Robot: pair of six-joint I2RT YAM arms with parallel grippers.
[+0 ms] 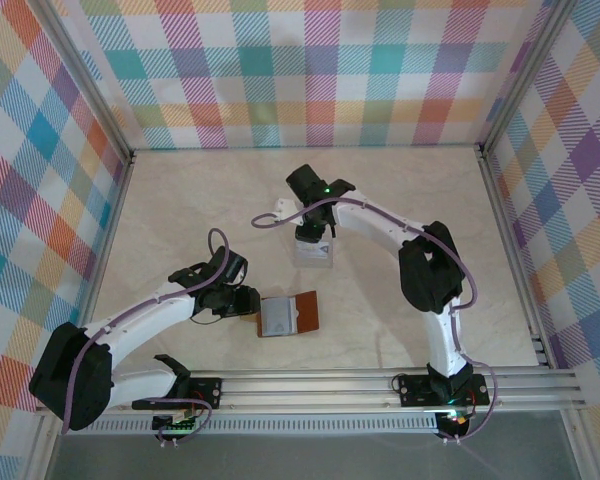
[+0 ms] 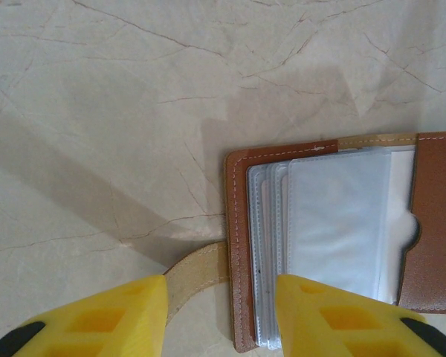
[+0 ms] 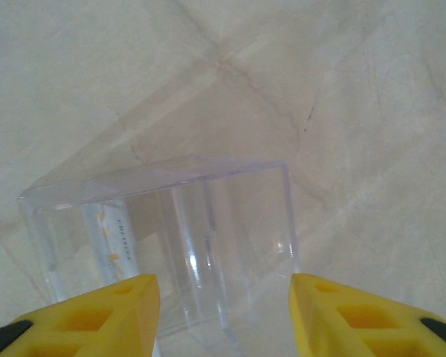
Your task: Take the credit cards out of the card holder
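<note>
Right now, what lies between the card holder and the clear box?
Nothing; just bare table between the card holder and the clear box, per the top view.

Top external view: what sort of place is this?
Probably a robot test cell: left arm and right arm bolted to an aluminium rail, a pale marbled tabletop, plaid panels walling it in.

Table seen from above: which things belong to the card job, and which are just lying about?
Job: card holder, lying open; left end effector at its edge; right end effector.
Lying about: clear plastic box below the right end effector, maybe in use; checked walls.
</note>
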